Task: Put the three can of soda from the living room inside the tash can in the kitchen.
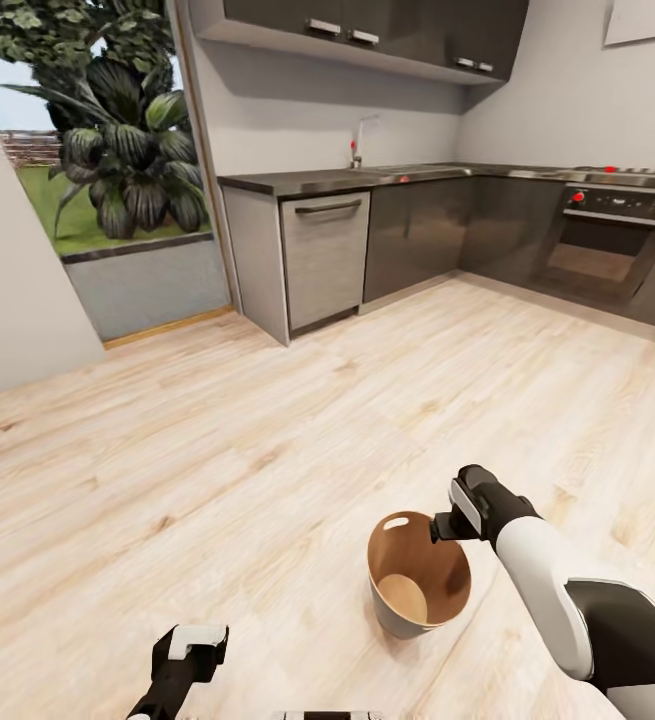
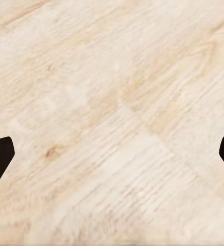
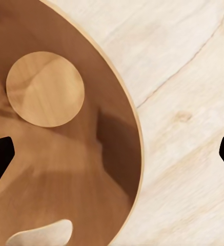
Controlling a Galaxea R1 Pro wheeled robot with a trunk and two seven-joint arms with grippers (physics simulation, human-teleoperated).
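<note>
The tash can (image 1: pixel 399 618) stands upright on the kitchen's pale wood floor, light grey outside and brown inside, with a slot cut-out near its rim. My right gripper (image 1: pixel 445 527) hovers open just over the rim's right side. In the right wrist view, the right gripper (image 3: pixel 112 154) has its fingers spread wide with nothing between them. It looks down into the tash can (image 3: pixel 109 97), whose round bottom is bare. My left gripper (image 1: pixel 193 648) hangs low at the near left, and in its wrist view it (image 2: pixel 112 154) is open over bare floor. The can of soda is out of view.
Dark cabinets with a steel counter line the far wall, with a dishwasher (image 1: pixel 325 258), a tap (image 1: pixel 357 145) and an oven (image 1: pixel 607 235) with red knobs. A doorway (image 1: pixel 117 200) to a garden opens at the far left beside a white wall (image 1: pixel 17 300).
</note>
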